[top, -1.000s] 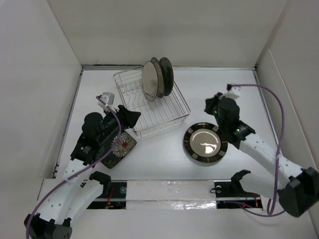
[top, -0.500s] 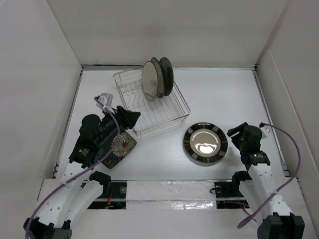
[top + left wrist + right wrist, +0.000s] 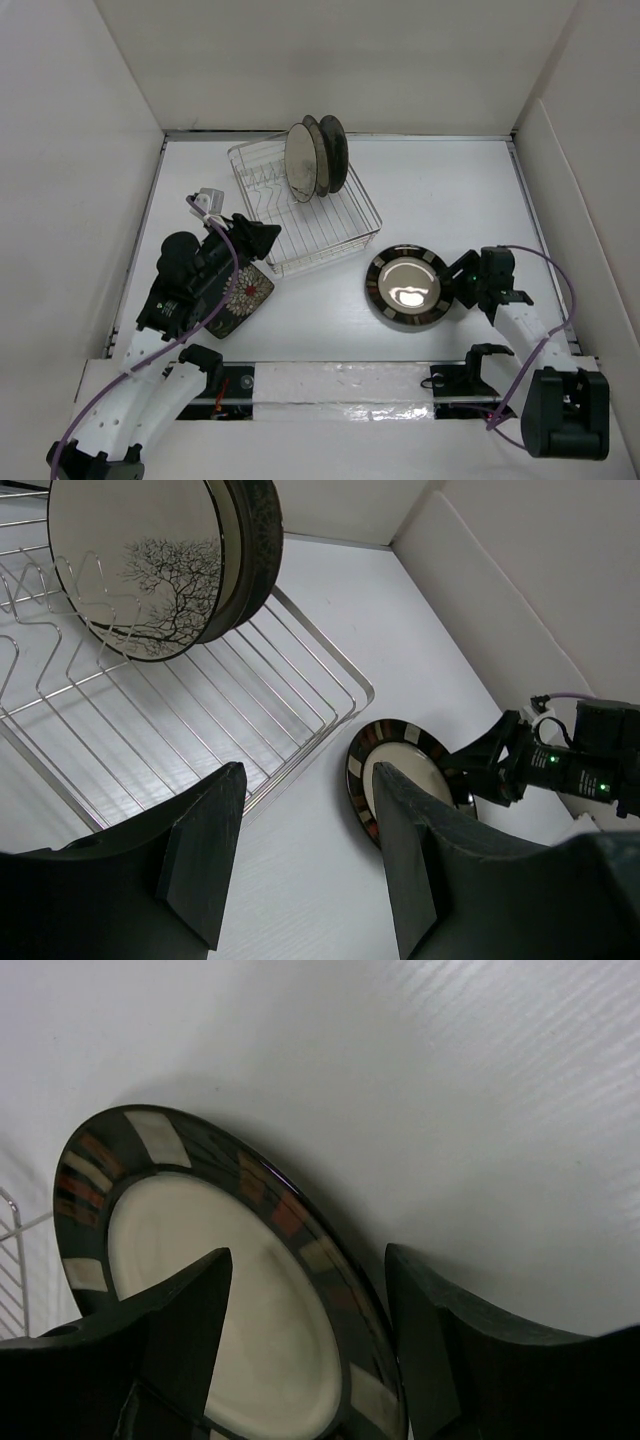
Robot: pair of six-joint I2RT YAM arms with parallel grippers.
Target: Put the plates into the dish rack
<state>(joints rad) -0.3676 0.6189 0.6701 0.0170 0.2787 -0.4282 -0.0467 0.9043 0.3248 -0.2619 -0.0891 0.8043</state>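
Note:
The silver wire dish rack (image 3: 325,225) holds three round plates (image 3: 316,158) upright on its prongs; the front one shows a tree print (image 3: 140,570). A round plate with a dark patterned rim and pale centre (image 3: 410,288) lies flat on the table. My right gripper (image 3: 468,284) is low at its right edge, open, with the rim (image 3: 300,1230) between the two fingers. A black floral plate (image 3: 245,293) lies partly under my left arm. My left gripper (image 3: 258,240) hovers by the rack's near corner, open and empty (image 3: 310,775).
White walls close in the table on the left, back and right. The rack's corner wire (image 3: 10,1250) shows just past the flat plate. A taped strip (image 3: 340,382) runs along the near edge between the arm bases.
My right arm swung from the flat plate's far right side down to its right edge, and its jaws opened around the rim. The left arm barely shifted.

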